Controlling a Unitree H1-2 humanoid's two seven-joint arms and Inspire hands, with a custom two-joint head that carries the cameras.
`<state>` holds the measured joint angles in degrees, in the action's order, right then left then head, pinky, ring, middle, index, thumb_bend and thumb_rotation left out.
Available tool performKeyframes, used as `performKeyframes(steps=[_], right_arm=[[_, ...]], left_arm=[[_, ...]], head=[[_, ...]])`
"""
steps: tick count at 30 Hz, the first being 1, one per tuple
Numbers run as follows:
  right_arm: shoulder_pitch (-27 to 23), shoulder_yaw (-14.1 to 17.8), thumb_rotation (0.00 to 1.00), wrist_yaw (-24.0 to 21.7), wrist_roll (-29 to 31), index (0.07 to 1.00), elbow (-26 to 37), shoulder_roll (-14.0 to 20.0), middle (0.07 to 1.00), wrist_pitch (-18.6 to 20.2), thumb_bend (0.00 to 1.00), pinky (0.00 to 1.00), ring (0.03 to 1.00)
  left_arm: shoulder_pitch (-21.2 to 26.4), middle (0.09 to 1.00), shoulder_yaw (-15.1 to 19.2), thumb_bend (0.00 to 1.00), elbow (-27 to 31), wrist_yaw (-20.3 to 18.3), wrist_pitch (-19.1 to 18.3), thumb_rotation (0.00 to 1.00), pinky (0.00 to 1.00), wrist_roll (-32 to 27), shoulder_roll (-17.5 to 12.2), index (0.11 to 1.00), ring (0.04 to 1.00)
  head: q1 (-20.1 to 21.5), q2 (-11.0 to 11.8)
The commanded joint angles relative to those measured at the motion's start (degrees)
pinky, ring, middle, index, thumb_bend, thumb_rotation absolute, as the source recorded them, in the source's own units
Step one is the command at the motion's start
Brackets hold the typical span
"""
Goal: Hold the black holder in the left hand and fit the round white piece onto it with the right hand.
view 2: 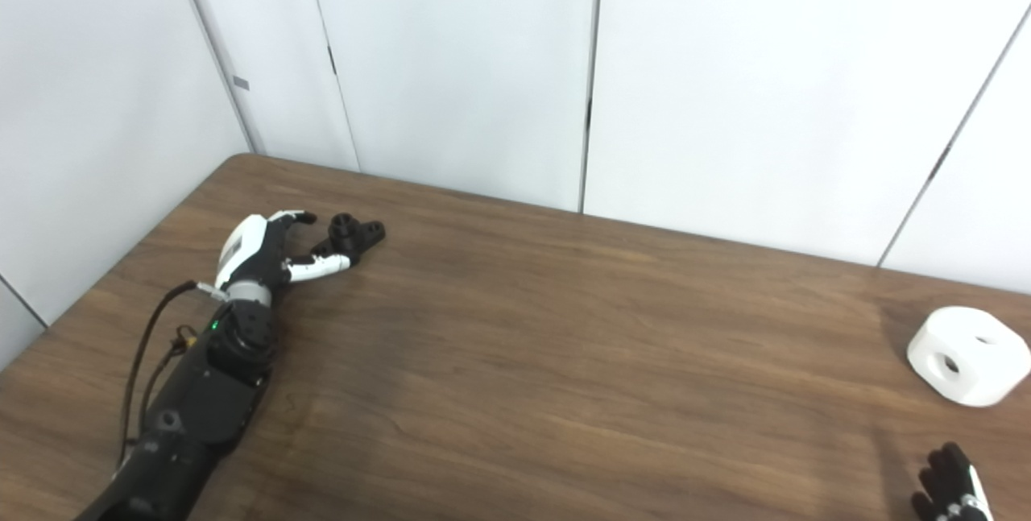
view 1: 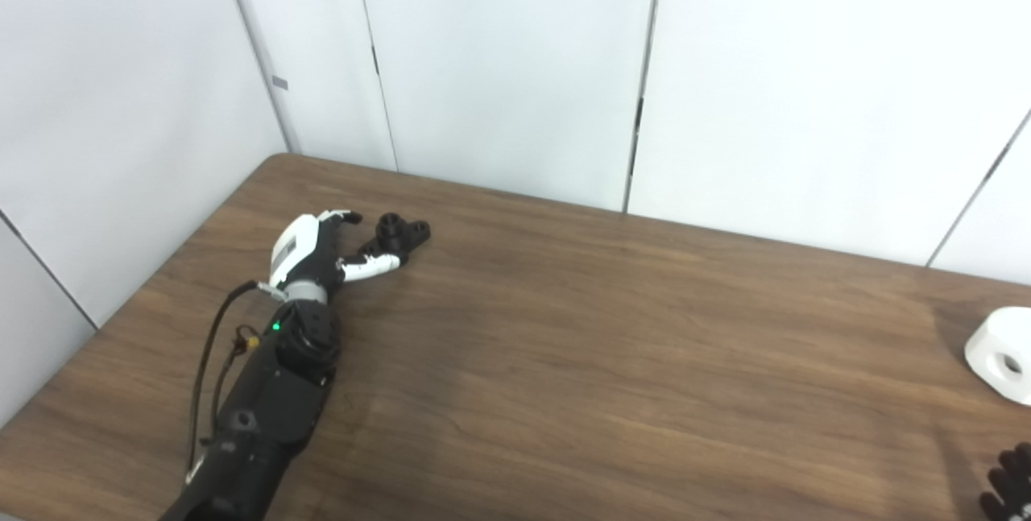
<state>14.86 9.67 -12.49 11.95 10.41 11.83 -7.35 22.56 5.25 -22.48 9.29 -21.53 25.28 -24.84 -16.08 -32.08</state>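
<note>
**Right eye view: left hand at the black holder, white piece far across the table**

Nearest the camera, down in the bottom right corner, only the dark fingertips of the right hand (view 2: 950, 493) poke into view. Too little of it shows to tell whether it is spread or curled, and it holds nothing that can be seen. Just beyond it, near the table's right edge, sits the round white piece (view 2: 969, 355), resting on the wooden table (view 2: 564, 360) with its holes showing on the side and top, clear of the fingertips.

Over on the other side, the left arm (view 2: 193, 400) runs up from the bottom left corner, cable looping beside it. At its end the left hand (view 2: 262, 251) lies low over the table, fingers spread apart with the thumb reaching forward. The black holder (view 2: 352, 235) lies on the wood at the far left corner, right at the tips of that hand, between thumb and fingers. The thumb looks to be touching it, but the fingers are not closed around it. Behind everything stand white wall panels (view 2: 451, 62).
</note>
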Motion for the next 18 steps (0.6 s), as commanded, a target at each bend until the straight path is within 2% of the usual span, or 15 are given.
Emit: performKeyframes(steps=[1,9,18], right_arm=[[2.4,-1.0,1.00,0.3,1.0,1.000,-1.0,-1.7,1.000,-0.6,0.66,1.00,1.000],[2.6,-0.9,1.00,0.5,1.3,1.000,-0.4,-1.9,1.000,-0.1,0.63,1.00,1.000],[2.3,-0.9,1.00,0.4,0.8,1.000,-1.0,-1.9,1.000,-1.0,0.62,1.00,1.000]], left_arm=[[2.5,0.942,-0.8,0.92,-1.3,0.6,1.5,0.30,0.98,0.1,-1.6,0.796,0.991],[3.0,0.935,-3.0,0.92,-4.1,1.5,1.3,0.29,1.00,0.6,-1.8,0.769,0.985],[3.2,0.944,-3.1,0.89,-5.7,2.1,1.7,0.24,1.00,-0.1,-1.9,0.736,0.996]], head=[[0.1,-0.1],[0.2,-0.2],[0.3,-0.3]])
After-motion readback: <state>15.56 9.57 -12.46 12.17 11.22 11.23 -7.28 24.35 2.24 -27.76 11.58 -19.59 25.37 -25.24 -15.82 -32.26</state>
